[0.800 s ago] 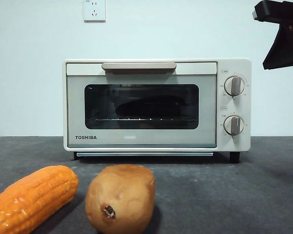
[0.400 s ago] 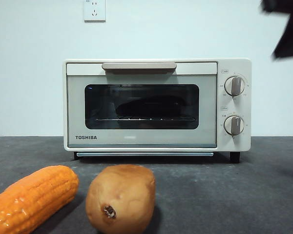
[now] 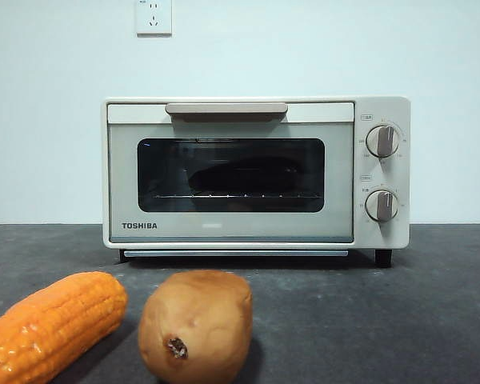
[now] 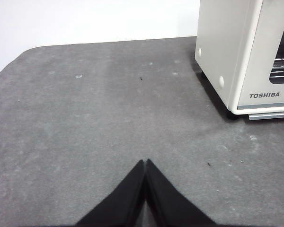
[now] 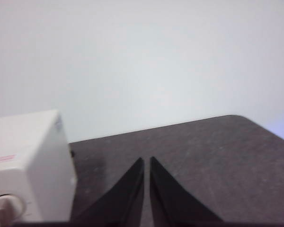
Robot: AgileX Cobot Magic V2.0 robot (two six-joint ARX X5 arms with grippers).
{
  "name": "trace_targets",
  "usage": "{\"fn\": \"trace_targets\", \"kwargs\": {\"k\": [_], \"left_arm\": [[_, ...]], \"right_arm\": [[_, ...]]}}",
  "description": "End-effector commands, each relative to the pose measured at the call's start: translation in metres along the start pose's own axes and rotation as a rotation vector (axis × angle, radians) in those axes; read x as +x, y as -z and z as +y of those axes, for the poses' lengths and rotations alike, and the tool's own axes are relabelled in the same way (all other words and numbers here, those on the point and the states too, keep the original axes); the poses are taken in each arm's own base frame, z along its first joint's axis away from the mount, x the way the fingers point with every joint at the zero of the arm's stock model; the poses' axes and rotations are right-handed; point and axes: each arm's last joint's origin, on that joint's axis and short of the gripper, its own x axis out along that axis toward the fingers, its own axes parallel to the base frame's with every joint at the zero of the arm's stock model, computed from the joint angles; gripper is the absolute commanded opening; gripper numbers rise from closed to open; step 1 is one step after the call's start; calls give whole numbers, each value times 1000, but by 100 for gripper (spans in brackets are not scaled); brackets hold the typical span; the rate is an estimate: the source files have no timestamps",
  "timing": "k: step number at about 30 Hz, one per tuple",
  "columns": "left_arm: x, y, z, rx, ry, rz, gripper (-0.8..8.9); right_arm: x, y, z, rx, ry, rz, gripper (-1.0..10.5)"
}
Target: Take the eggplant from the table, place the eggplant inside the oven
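My left gripper [image 4: 145, 162] hangs over bare table [image 4: 94, 123] beside the oven [image 3: 256, 172], jaws pressed together on nothing. My right gripper [image 5: 146, 160] rides high by the oven's knob side — jaws all but touching, empty. The oven door is shut; behind its glass the eggplant [image 3: 244, 174] lies dark on the rack.

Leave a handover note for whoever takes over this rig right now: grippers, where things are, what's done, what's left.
Left gripper: shut, empty, over bare table beside the oven.
Right gripper: shut, empty, raised near the oven's knob side.
Eggplant: dark shape on the wire rack, behind the closed oven door.
Corn cob and potato: on the table in front.
Done: eggplant inside, door shut.
Left: nothing apparent.
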Motion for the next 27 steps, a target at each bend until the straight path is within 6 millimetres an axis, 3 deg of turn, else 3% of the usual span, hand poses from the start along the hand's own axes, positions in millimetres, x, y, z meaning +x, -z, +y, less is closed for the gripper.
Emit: {"fn": "trace_targets", "kwargs": {"k": [1, 16, 24, 27], "left_arm": [[2, 5, 0, 7, 2, 15, 4], [2, 5, 0, 7, 1, 15, 4], [2, 5, 0, 7, 1, 15, 4], [2, 5, 0, 7, 1, 15, 4]], "right_arm": [[0, 12, -10, -25, -6, 6, 5], [-5, 97, -25, -39, -164, 152, 5], [-11, 112, -26, -25, -221, 313, 5], [-10, 109, -26, -25, -219, 291, 5]]}}
